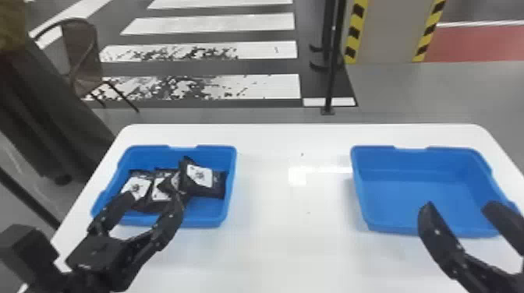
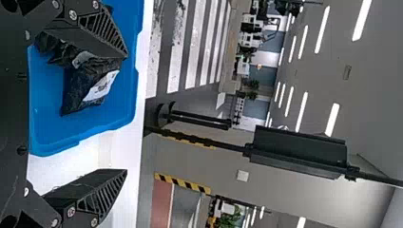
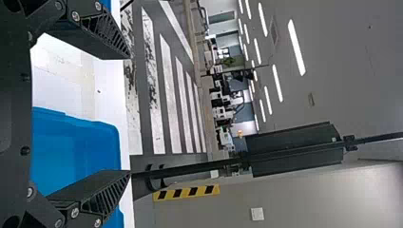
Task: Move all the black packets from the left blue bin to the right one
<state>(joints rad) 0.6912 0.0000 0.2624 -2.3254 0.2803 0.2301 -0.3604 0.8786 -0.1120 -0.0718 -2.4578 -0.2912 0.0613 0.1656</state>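
Head view: my left gripper (image 1: 156,195), fingers apart near front edge of left blue bin (image 1: 206,223), may clamp 2 overlapping black packets (image 1: 199,177).

Black, flat, soft-film packets (image 1: 200,190) with white rectangular labels lie grouped inside the left bin, a shallow, open-topped blue plastic tray (image 1: 202,223). The packets overlap side by side, film creased, labels facing up and bearing a small dark printed mark. The packet at the group's right end rests tilted over its neighbours, near the bin's right wall. The front right part of the bin floor is exposed. The right bin, a similar shallow, open-topped blue plastic tray (image 1: 421,195), sits upright, well apart from the left bin, its flat floor visible between sloped walls.
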